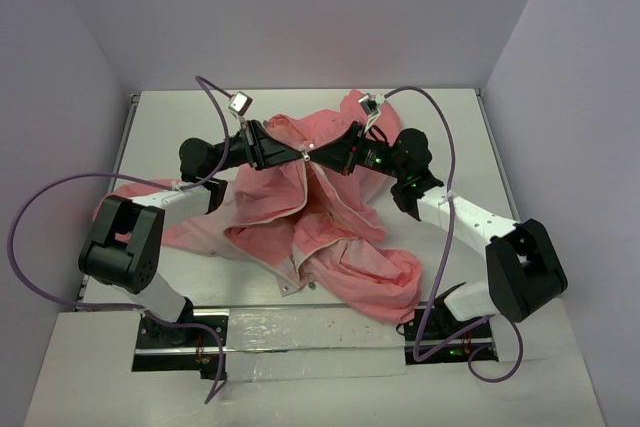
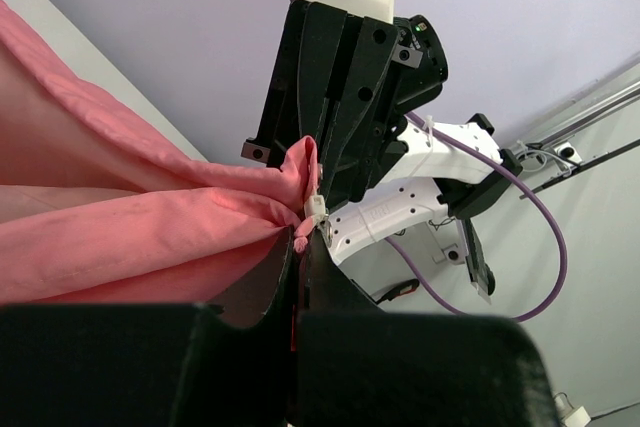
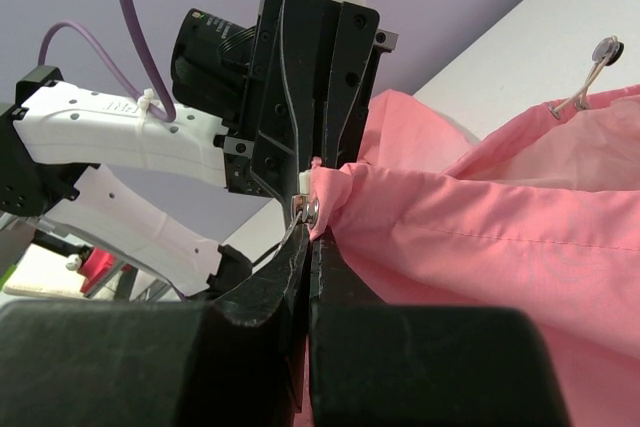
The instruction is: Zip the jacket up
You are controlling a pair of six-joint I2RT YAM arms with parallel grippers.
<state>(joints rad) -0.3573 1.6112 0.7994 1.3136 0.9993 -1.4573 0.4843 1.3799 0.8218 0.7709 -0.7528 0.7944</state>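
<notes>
Over the table (image 1: 170,117), we see the jacket (image 1: 340,247) crumpled at its middle, left gripper (image 1: 293,156) and right gripper (image 1: 318,151) meeting above it. From the left wrist, our jaws pinch its pink edge. From the right wrist, jaws clamp the facing edge.

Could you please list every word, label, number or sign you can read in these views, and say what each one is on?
No text is readable in any of the views.
Faint raised marking on the left arm's white link, seen from the right wrist: too blurred to read.
The jacket: no print, tag or label shows.
</notes>
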